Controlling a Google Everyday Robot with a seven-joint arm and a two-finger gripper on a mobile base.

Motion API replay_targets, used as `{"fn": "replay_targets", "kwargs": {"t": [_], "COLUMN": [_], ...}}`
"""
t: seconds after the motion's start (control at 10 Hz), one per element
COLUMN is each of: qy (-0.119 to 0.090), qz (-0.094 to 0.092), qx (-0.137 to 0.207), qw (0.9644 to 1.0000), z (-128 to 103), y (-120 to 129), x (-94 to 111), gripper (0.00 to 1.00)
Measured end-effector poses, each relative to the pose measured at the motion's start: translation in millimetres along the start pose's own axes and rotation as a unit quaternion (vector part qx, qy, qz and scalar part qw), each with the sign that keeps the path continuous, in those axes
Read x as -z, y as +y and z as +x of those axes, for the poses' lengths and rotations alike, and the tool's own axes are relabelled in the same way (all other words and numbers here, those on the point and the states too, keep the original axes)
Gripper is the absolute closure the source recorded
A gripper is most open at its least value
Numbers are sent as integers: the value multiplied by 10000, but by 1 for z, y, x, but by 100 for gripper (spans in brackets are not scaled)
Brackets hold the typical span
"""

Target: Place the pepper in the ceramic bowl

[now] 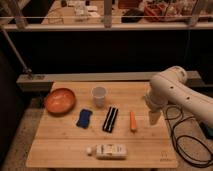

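Observation:
The pepper [133,120], small, slim and orange, lies on the wooden table [60,147] right of centre. The ceramic bowl [60,100], wide, shallow and glossy orange-brown, sits at the table's left. The white arm [172,95] reaches in from the right. The gripper [153,118] hangs at its lower end, over the table's right edge, a little right of the pepper and apart from it. It holds nothing that I can see.
A small white cup [99,95] stands between bowl and pepper. A blue sponge-like object [84,118] and a black-and-white striped bar [110,118] lie mid-table. A white bottle [109,150] lies near the front edge. Black cables [184,137] hang at right. A railing runs behind.

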Motion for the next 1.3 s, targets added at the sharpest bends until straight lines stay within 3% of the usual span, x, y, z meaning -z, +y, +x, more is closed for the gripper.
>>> {"fn": "replay_targets", "kwargs": {"t": [0.7,1.3], "qy": [-131,-237], "qz": [38,46], "qx": [468,882], "qw": [9988,9958], "z": [-11,-18], "y": [-7,-10], "x": [-18,-36], "gripper": [20,20]}}
